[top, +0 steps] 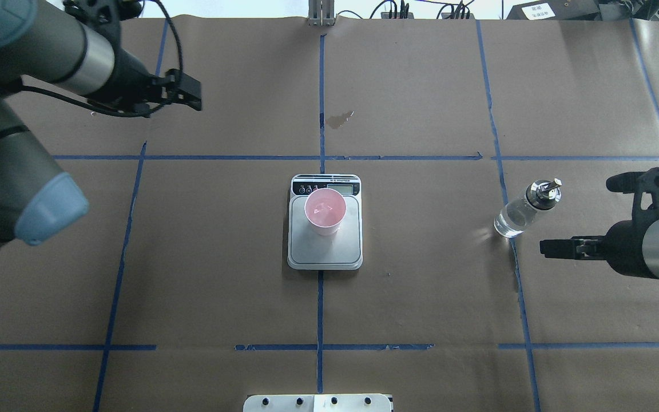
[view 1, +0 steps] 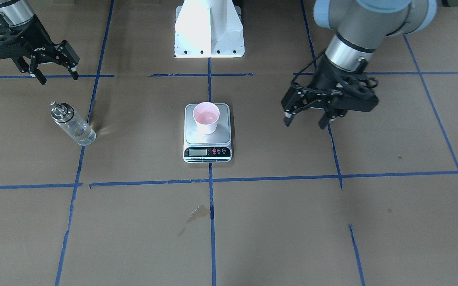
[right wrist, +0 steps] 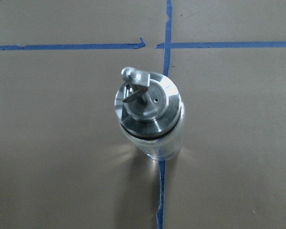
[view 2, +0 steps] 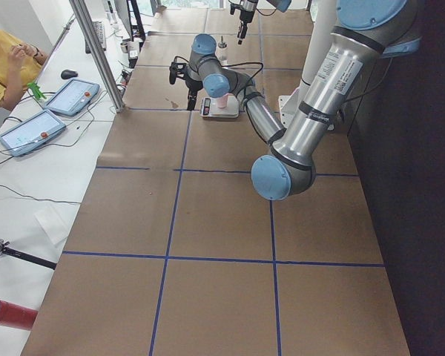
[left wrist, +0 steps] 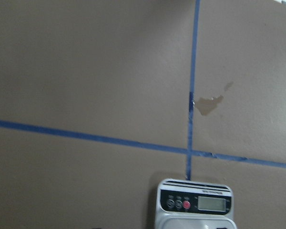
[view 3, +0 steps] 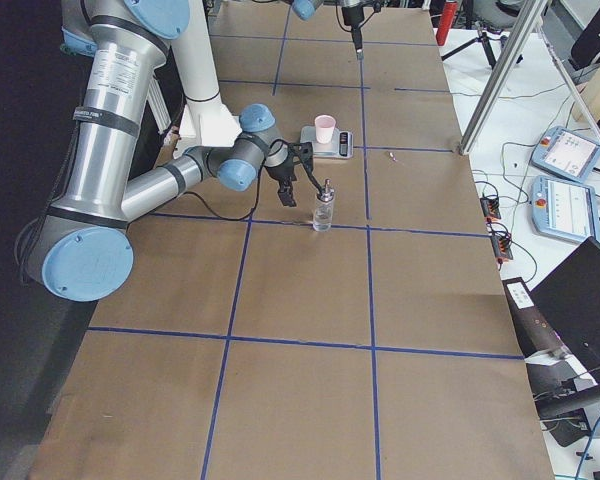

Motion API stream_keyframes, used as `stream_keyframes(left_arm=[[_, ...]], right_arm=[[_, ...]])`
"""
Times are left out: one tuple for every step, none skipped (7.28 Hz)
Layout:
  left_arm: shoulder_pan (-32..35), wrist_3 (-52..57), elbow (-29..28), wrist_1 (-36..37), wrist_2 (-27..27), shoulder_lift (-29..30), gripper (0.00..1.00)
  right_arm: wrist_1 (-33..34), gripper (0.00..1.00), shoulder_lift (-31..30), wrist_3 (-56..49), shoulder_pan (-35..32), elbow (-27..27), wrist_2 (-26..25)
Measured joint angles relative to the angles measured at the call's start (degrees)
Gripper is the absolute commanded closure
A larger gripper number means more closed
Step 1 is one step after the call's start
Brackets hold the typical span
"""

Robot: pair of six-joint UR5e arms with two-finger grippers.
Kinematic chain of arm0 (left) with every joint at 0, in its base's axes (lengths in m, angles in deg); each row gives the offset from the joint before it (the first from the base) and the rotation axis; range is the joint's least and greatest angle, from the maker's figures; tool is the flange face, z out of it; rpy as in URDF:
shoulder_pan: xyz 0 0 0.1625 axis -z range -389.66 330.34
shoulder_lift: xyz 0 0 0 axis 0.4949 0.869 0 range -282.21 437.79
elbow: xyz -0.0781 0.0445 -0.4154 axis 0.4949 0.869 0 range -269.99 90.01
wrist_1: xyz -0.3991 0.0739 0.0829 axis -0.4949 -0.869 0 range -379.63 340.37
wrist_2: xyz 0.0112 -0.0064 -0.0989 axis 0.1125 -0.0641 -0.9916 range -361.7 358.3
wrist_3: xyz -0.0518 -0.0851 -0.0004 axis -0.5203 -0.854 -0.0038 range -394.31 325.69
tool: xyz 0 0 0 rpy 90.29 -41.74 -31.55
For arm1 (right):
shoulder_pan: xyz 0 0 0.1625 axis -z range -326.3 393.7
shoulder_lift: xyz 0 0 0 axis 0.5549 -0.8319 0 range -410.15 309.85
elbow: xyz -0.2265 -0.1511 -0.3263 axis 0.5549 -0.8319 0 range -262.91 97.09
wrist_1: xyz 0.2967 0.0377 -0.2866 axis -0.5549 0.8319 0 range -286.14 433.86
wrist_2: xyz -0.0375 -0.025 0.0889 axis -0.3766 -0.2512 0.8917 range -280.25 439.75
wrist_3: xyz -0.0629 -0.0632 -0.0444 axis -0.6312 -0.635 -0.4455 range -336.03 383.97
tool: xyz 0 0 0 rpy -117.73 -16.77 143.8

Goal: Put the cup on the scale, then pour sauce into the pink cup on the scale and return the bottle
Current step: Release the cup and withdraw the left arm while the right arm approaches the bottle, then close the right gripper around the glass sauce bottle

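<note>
**Bottle pick-up for the pour: grasp notes**

Cup [top: 325, 210] stands upright on the scale [top: 325, 257], near the middle of the platform. Whether it holds liquid I cannot tell.

Bottle [top: 521, 213] stands upright on the table at 3 o'clock from the scale in the overhead view, well apart, on a blue tape line [top: 517, 274]. Clear sauce [top: 509, 224] shows in its lower part.

Right gripper [view 1: 59, 78]: fingers spread, empty, raised near the bottle at about 3 o'clock from it, not touching.

Left gripper [view 1: 304, 122]: spread, empty, at 10 o'clock from the scale.

Judgement: the step in hand is taking the bottle.
- Close squarely on the glass body below the silver cap [right wrist: 148, 102]; smooth glass may slip.
- The spout [right wrist: 133, 76] points toward the cup's side, so plan no wrist turn before tilting.
- Lift straight up before travelling.
</note>
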Motion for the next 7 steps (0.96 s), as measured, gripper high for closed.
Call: stream_keyframes(left_arm=[[4.4,8.5,0.7,0.0,-1.7,-3.6,0.0],[8.3,15.5,0.9,0.0,-3.1,-6.4,0.0],[11.4,21.8,1.0,0.0,-3.8,-9.0,0.0],[13.5,26.2,0.9,-0.1,-4.0,-11.0,0.0],[14.6,28.7,0.7,-0.1,-4.1,-12.1,0.0],[15.1,31.0,0.5,-0.1,-4.1,-12.8,0.0],[15.5,33.1,0.3,-0.1,-4.1,-13.5,0.0]], right_arm=[[-1.3,0.03,-0.5,3.1,5.2,-1.0,-8.0],[-3.0,0.0,-0.9,5.2,8.6,-1.9,-14.1],[-5.4,0.0,-1.5,7.1,11.5,-3.0,-20.1],[-7.4,0.0,-2.2,8.9,15.5,-4.3,-28.8],[-8.9,0.0,-2.5,10.0,19.1,-5.4,-36.7],[-10.0,0.0,-2.6,11.1,21.9,-6.5,-43.4],[-11.2,0.0,-2.6,11.9,24.2,-8.0,-49.4]])
